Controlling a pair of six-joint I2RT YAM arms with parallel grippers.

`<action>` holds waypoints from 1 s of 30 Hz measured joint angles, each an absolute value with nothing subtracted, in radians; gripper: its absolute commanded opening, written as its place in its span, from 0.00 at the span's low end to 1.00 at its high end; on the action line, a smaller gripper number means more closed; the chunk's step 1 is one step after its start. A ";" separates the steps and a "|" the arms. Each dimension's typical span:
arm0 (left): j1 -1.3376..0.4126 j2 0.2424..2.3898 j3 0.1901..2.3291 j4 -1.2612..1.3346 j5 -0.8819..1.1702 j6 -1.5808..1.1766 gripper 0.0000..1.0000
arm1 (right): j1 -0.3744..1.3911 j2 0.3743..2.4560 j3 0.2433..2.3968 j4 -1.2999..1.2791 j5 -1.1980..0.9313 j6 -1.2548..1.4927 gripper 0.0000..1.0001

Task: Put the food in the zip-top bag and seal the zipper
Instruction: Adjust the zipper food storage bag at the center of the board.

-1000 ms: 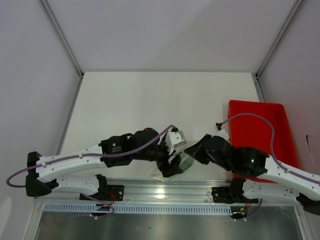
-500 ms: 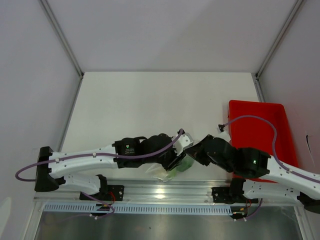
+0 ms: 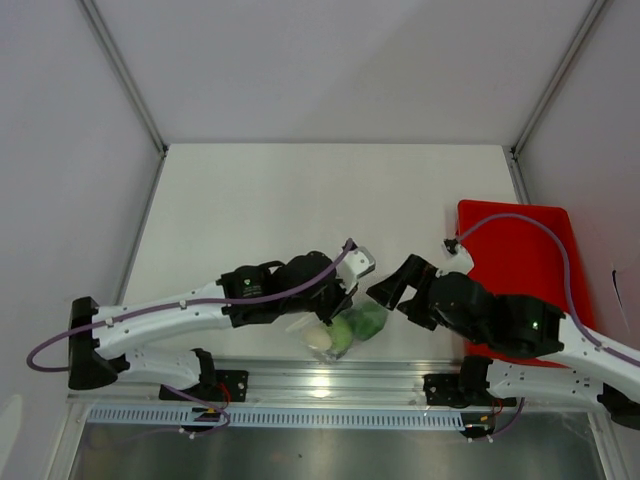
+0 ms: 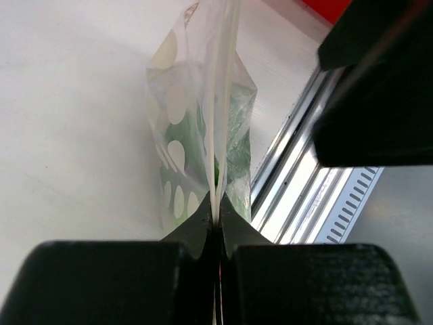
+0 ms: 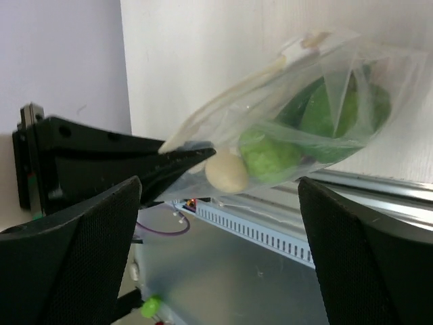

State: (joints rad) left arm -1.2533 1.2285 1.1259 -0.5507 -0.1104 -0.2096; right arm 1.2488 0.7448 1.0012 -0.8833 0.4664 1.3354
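Left gripper (image 4: 216, 227) pressed shut on the zipper (image 4: 216, 115). The strip's long axis runs straight ahead from its tips, with the zip-top bag (image 4: 186, 135) bulging either side. Food (image 5: 269, 157) sits inside. Right gripper (image 3: 388, 285) is spread wide and holds nothing, bag just ahead of it. Left looks better placed to run the seal.

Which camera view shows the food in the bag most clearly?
The right wrist view. There the food shows large through the clear bag: a whitish ball and green pieces. The top view shows it small. The left wrist view sees the bag edge-on, only green showing.
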 measured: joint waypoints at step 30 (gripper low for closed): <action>-0.985 0.950 1.155 -0.652 0.524 -0.212 0.01 | 0.822 0.610 0.862 -0.485 -0.187 0.250 0.70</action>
State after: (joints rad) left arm -0.9848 0.9501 1.1549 -0.6521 0.5243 -0.2115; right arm 0.8223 0.6102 0.8616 -0.4847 -0.1867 0.2501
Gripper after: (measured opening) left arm 0.006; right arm 0.711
